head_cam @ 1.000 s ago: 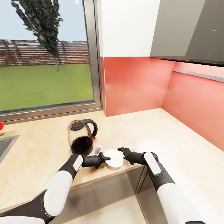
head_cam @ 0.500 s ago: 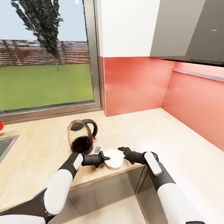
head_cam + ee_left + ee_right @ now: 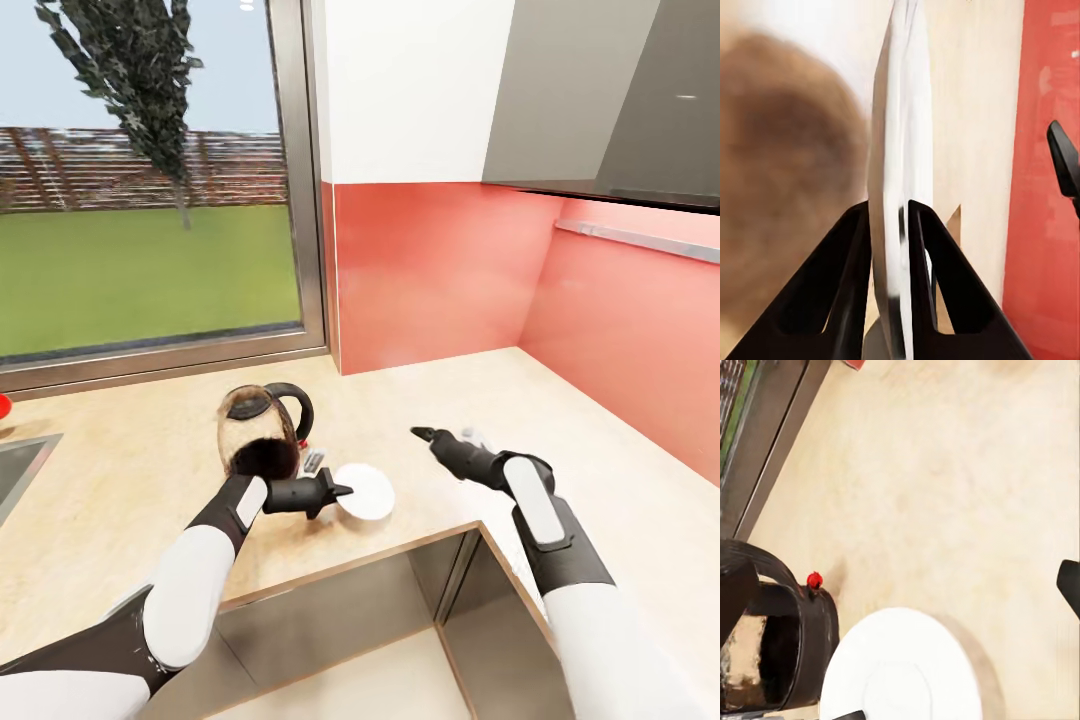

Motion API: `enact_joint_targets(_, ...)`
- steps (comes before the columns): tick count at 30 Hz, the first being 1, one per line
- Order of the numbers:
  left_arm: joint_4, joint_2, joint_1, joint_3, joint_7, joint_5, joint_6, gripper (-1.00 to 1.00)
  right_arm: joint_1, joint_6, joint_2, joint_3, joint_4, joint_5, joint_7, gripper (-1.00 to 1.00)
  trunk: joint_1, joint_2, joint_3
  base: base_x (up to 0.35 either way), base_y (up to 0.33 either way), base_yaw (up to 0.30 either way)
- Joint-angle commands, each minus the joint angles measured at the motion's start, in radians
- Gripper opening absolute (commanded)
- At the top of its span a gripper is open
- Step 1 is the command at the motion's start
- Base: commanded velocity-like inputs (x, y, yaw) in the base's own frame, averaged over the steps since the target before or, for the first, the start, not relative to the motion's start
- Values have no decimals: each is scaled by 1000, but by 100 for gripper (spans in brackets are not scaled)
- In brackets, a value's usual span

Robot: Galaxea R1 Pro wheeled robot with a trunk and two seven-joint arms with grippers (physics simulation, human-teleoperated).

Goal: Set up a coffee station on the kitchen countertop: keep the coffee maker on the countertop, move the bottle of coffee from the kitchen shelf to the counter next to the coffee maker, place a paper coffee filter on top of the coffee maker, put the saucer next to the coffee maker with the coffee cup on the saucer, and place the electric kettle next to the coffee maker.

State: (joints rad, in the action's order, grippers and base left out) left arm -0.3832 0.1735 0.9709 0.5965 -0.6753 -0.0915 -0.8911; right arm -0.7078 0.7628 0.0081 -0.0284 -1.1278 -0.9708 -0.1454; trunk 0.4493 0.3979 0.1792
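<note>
The left gripper (image 3: pixel 338 491) is clamped on the rim of the saucer (image 3: pixel 367 490), its two black fingers (image 3: pixel 853 270) pressing either face of the plate near the front edge of the countertop (image 3: pixel 560 420). The electric kettle (image 3: pixel 262 440) stands just behind and beside the saucer, with a small grey-white object (image 3: pixel 314 461), too small to identify, lying between them. The right gripper (image 3: pixel 425 435) hovers over bare worktop apart from the saucer; whether its jaws are parted cannot be told.

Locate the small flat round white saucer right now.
In the head view, the small flat round white saucer is pinched by the left gripper, just right of the glass kettle.
</note>
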Motion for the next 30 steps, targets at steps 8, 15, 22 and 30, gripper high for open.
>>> enact_joint_targets(8, 1, 1, 0, 7, -9, 64, -14, -100, -1, 4, -12, -47, -76, -10, -5, 100, 1, 2, 2, -44, 5, 0)
enact_joint_targets(15, 0, 1, 0, 8, -10, 66, -47, -100, -1, 4, -11, -54, -75, -9, -5, 100, 1, 2, 2, -300, 72, 0)
enact_joint_targets(22, 0, 1, -2, 8, -10, 66, -49, -100, -1, 4, -11, -54, -71, -9, -6, 100, 1, 2, 2, -328, 113, 0)
enact_joint_targets(30, 1, 1, -3, 8, -10, 66, -49, -100, -1, 5, -11, -53, -68, -8, -5, 100, 1, 2, 2, -329, 122, 0)
